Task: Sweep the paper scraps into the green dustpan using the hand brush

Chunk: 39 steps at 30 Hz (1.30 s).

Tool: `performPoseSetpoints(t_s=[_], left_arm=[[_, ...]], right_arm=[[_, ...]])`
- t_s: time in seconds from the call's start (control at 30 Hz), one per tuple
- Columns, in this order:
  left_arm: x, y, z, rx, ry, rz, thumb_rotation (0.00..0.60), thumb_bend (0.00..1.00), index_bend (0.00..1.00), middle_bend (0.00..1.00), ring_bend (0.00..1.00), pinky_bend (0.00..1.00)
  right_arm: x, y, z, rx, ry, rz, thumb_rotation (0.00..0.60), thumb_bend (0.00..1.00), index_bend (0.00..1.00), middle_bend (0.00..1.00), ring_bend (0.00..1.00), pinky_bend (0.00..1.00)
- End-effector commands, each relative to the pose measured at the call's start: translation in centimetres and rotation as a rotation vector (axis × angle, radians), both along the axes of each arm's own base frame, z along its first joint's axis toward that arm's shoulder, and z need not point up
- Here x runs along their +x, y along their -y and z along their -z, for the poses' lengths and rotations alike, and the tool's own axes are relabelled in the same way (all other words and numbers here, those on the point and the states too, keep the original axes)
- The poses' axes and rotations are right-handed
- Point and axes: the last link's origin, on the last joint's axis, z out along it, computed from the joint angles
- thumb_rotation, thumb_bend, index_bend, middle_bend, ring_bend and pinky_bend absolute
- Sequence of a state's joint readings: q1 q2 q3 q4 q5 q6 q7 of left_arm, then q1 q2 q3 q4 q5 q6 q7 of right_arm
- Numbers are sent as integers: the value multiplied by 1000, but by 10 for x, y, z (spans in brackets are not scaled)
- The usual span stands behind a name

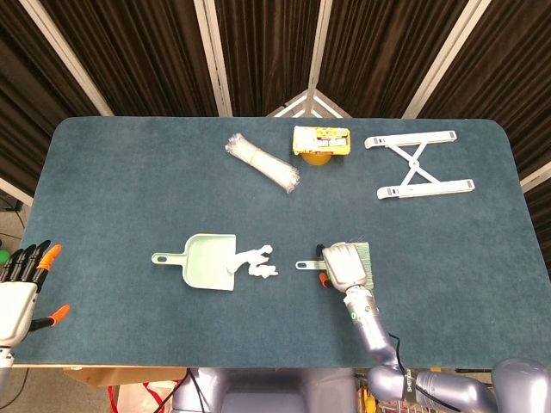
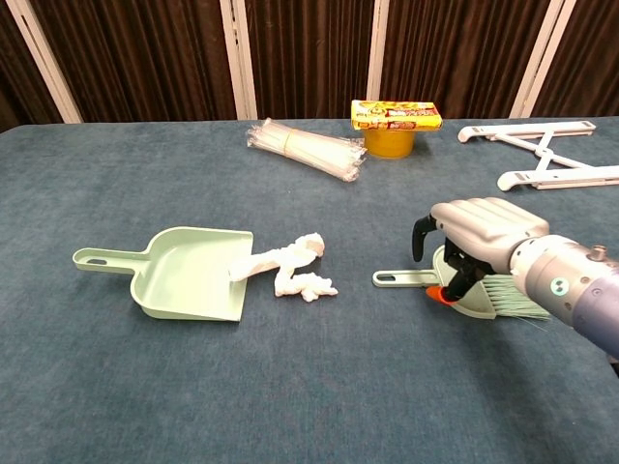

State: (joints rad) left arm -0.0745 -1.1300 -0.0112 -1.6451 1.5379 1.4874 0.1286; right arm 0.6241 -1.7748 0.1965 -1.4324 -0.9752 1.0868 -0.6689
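Observation:
The green dustpan (image 1: 207,261) (image 2: 189,273) lies flat left of centre, its mouth facing right. White paper scraps (image 1: 256,261) (image 2: 290,269) lie at that mouth, one strip reaching onto the pan's lip. The hand brush (image 1: 306,264) (image 2: 401,278) lies on the table to their right, handle pointing left and bristles (image 2: 517,302) to the right. My right hand (image 1: 343,265) (image 2: 474,232) arches over the brush head, fingers curled down on its far side and the orange-tipped thumb low at its near side. My left hand (image 1: 21,288) hangs open over the table's left edge, near the front corner.
At the back of the table lie a clear packet of white sticks (image 1: 263,162) (image 2: 308,148), a yellow box on an orange cup (image 1: 321,140) (image 2: 397,126) and a white folding stand (image 1: 419,163) (image 2: 542,155). Dark curtains hang behind.

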Motion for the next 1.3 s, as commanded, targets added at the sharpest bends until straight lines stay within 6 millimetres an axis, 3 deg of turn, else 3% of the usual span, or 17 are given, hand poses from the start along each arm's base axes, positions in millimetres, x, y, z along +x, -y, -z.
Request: performPoseSetpoints(t_s=[0.03,0.9,1.13,1.3], left_arm=[[0,0,0,-1,0,0,600,0,0,0,0,0],[1,-3,1,-5,9,-3,600,0,0,0,0,0],[0,-2,0,-5,11,-3,600,0,0,0,0,0],[0,-2,0,-5,11,-2,600,0,0,0,0,0]], right_arm=[[1,1,2,0,5,4,600,317,429,978,1000,839],[5,0,16,1,-4,23,600,361,434,978,1000,839],[1,-2,18,10,-11,35,600,476,586,977,1000,839],[8,-4,13,8,-5,15,600,499,633,977,1000,839]])
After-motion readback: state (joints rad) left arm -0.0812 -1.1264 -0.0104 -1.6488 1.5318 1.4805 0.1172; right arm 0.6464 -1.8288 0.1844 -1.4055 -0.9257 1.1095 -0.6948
